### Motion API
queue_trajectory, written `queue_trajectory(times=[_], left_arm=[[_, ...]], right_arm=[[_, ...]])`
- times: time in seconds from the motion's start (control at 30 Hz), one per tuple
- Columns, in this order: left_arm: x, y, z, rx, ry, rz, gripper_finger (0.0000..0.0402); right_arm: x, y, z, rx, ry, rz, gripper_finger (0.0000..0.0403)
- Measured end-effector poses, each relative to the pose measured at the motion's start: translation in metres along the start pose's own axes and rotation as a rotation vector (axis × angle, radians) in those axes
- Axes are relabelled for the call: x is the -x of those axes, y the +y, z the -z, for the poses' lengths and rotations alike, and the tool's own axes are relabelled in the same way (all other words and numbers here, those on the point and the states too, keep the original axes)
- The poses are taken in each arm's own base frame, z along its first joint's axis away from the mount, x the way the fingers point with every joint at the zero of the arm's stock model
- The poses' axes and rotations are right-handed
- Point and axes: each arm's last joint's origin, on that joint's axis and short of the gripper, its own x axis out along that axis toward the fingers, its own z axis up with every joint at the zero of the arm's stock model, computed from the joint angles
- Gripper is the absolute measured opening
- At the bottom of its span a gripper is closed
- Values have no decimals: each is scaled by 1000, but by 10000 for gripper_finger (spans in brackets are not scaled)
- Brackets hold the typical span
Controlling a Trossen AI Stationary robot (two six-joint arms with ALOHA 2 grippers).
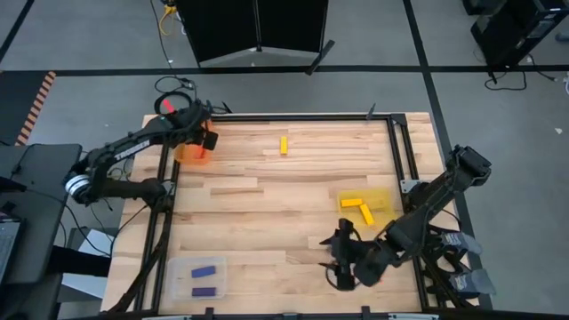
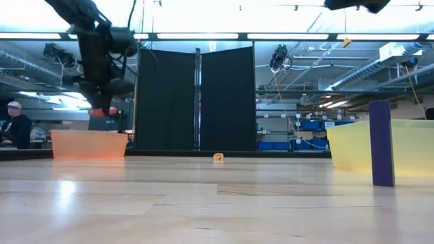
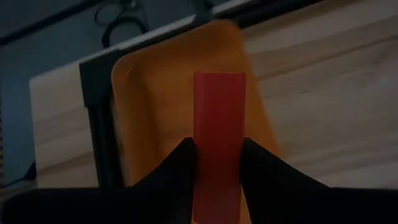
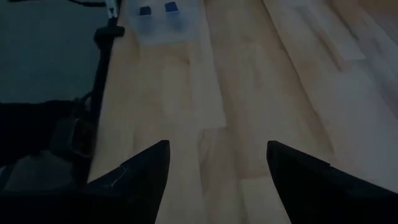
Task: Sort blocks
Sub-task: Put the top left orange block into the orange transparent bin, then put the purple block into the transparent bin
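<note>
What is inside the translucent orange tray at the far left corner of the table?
The translucent orange tray seems empty where visible. The left gripper holds a red oblong block above it, not yet inside. The block and the fingers cover part of the tray floor, so that part stays unknown.

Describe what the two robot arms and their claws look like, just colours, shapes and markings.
Both arms are dark, nearly black, built from slim jointed segments. The left arm carries small white lettering along its forearm and a pale ring at its base joint. The right arm has a blocky dark elbow. The left claw and right claw each end in two dark, pointed, wedge-shaped fingers.
</note>
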Motion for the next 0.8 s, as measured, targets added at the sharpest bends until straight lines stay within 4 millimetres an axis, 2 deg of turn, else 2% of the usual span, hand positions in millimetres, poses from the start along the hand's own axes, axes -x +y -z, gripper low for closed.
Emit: queue_trajectory(times=[0.07, 0.13, 0.3, 0.4, 0.57, 0.8], left_arm=[[-9, 2, -4, 4, 21, 8, 101], [-15, 2, -6, 9, 42, 13, 120], [-19, 1, -8, -34, 50, 27, 230], [-16, 0, -8, -28, 47, 97, 285], [4, -5, -11, -13, -66, 251, 334], [46, -11, -3, -24, -238, 432, 331]], right_arm=[[3, 1, 6, 8, 28, 12, 279], [6, 2, 12, 8, 64, 30, 279], [12, -1, 26, 30, 146, 83, 285], [13, -2, 29, 61, 170, 100, 293], [9, -10, 27, 61, 194, 137, 305], [-7, -20, 36, 78, 240, 84, 310]])
